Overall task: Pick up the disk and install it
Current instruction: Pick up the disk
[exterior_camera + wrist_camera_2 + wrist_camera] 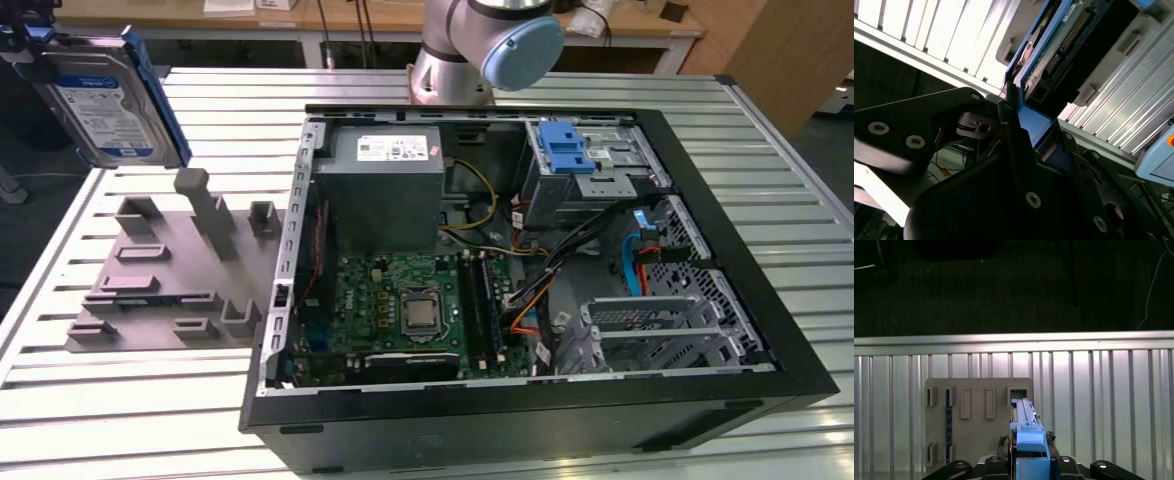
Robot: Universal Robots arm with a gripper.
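disk [107,92] above fixture [158,292], case [534,402] beside fixture

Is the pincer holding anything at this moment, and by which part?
Yes. The pincer is clamped on one end of the blue plastic frame around the silver rectangular hard drive, which hangs clear of the table.

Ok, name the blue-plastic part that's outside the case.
The disk with its blue frame, raised at the exterior view's left; the blue latch and blue cable sit inside the case.

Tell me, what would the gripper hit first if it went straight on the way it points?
Probably the grey slotted holder on the table, straight beyond the disk the gripper grips; depth is unclear.
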